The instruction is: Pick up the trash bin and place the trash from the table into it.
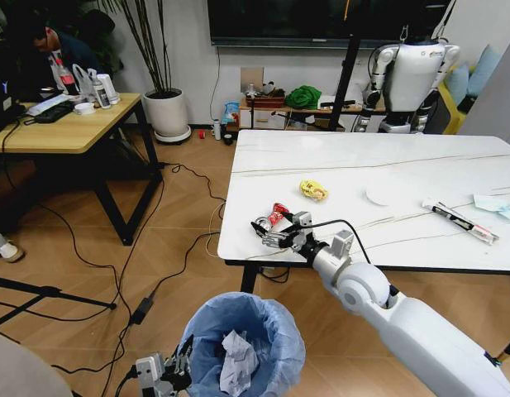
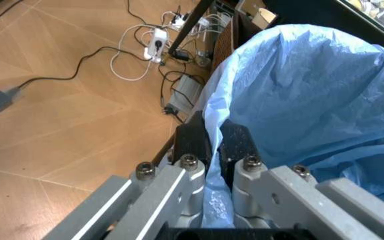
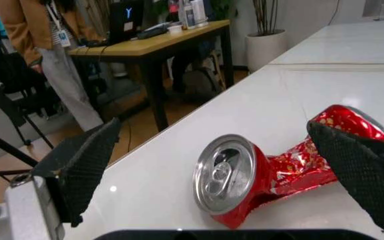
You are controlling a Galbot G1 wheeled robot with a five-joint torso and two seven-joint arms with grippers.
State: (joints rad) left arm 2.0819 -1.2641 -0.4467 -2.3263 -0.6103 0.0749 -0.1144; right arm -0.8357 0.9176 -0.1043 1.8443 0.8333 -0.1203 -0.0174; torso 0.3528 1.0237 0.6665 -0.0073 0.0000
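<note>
We are holding trash bin (image 1: 242, 347) by bag rim in pinched left gripper (image 2: 211, 142), crumpled paper (image 1: 236, 362) inside. Right gripper (image 3: 212, 180), jaws wide, is straddling crushed can (image 1: 277, 215) at table's (image 1: 337, 174) 7 o'clock corner; yellow wrapper (image 1: 313, 190), white disc (image 1: 378, 194), long wrapper (image 1: 459, 221), tissue (image 1: 496, 204) are waiting.

Right pincer (image 3: 232, 165) pad hides can (image 3: 259, 175) end

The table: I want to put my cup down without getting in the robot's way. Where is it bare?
The far half of the table, beyond the yellow wrapper and white disc, is bare. The near left corner is crowded: the right gripper sits open around the crushed can. The right edge holds a long thin wrapper and tissue.
</note>
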